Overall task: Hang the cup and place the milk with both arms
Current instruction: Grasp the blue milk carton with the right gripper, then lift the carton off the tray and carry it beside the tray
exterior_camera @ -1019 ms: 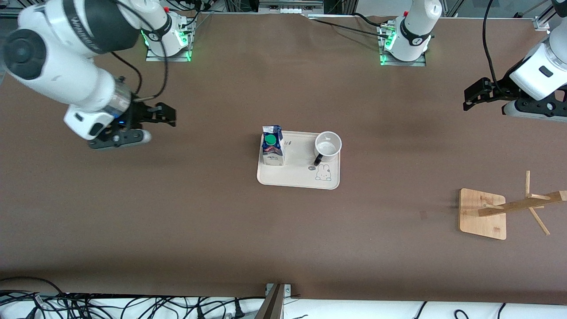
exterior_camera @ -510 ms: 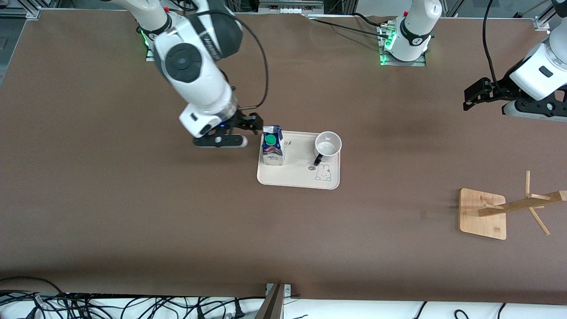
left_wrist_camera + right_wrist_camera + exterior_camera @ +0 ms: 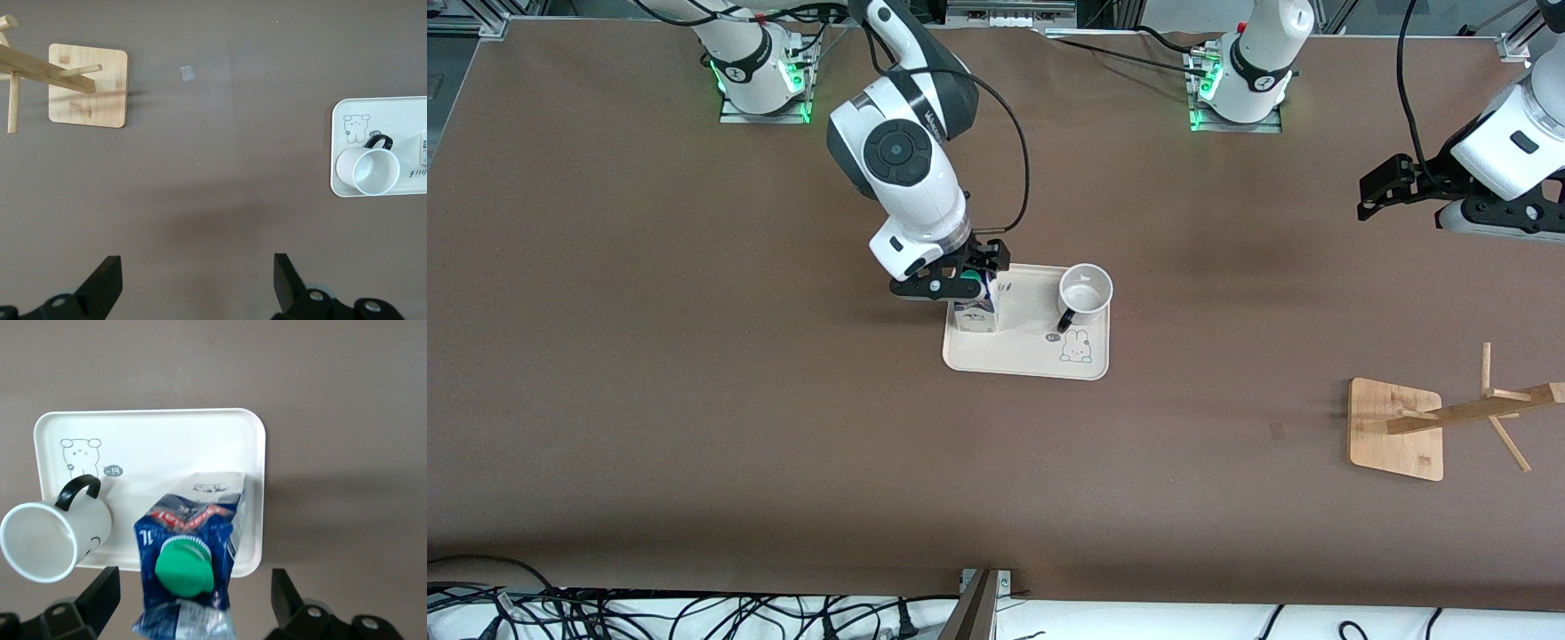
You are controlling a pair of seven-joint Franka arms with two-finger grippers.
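milk carton [image 3: 190, 553] upright on cream tray [image 3: 1014, 360], at its right-arm end | right gripper [image 3: 960, 277] over it, fingers spread wide, nothing held: lower squarely, pinch flat waxy sides below the gable | white glazed mug [image 3: 1086, 293] beside it on tray | left gripper [image 3: 1383, 191] waits wide open, above wooden rack [image 3: 1405, 427]

A robotics lab. Two arm bases [image 3: 760, 76] are bolted to a brown table [image 3: 694, 400], with loose cables [image 3: 605, 613] along its edge.
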